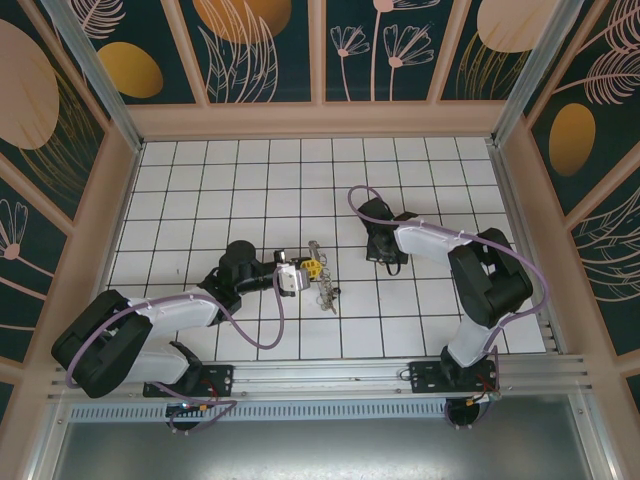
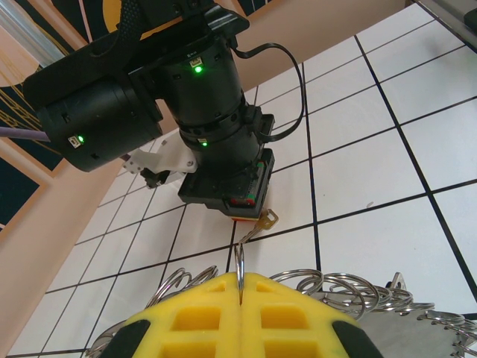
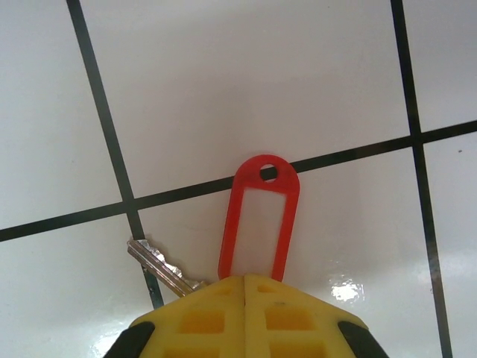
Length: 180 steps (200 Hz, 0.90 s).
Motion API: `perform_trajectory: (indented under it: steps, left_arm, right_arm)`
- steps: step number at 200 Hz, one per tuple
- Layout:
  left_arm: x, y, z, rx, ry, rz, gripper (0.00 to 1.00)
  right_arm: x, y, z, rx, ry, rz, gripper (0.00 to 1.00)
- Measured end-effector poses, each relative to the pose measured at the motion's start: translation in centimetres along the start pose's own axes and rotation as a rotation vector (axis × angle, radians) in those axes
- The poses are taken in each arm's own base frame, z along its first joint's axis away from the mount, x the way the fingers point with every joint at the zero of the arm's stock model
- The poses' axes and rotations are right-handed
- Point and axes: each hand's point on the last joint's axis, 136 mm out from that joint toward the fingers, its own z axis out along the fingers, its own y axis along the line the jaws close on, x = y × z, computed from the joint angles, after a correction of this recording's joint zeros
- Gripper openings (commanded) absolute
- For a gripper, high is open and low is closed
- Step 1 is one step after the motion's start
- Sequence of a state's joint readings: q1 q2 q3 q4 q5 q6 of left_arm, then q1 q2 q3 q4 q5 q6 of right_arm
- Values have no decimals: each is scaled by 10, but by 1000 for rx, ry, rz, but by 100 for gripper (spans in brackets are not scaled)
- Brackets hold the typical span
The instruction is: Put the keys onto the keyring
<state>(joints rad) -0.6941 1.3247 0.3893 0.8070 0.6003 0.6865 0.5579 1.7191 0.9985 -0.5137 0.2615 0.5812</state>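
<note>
Table (image 3: 223, 89): white tiles, glossy enough to mirror the lights, with dark matt joints. Red tag (image 3: 258, 224): smooth, shiny plastic with a clear window. Key (image 3: 156, 266): bright silvery metal. Keyring (image 2: 240, 265): thin polished metal wire. Finger pads (image 3: 201, 317): yellow, matt, foam-like. Arm housing (image 2: 201, 82): black, smooth, satin plastic.

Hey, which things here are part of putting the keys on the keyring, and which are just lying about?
On the job: keyring, pinched in the left end effector; red-tagged key, in the shut right end effector.
Not part of it: tiled table; patterned walls; metal rail.
</note>
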Motion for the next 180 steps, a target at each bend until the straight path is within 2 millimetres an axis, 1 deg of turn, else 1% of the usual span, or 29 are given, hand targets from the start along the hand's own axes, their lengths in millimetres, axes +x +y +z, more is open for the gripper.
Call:
perform_trajectory:
  steps: [31, 58, 83, 100, 132, 158, 180]
  left_arm:
    - [0, 0, 0, 0, 0, 0, 0]
    - [-1, 1, 0, -2, -3, -4, 0]
    - [-3, 1, 0, 0, -10, -21, 0]
    - [-5, 2, 0, 1, -20, -28, 0]
    - [-9, 3, 1, -1, -33, -34, 0]
    - [-13, 6, 1, -9, -49, -45, 0]
    - [-20, 11, 1, -23, -78, -63, 0]
  right_arm:
    - [-2, 1, -3, -9, -10, -4, 0]
    - [-12, 4, -19, -52, -58, -15, 0]
    - [-23, 14, -47, -165, -130, -37, 0]
    - [-28, 23, -71, -272, -187, -53, 0]
    - [-38, 48, -118, -494, -274, -79, 0]
    - [-42, 68, -145, -647, -304, -100, 0]
    - [-37, 78, -163, -752, -325, -112, 0]
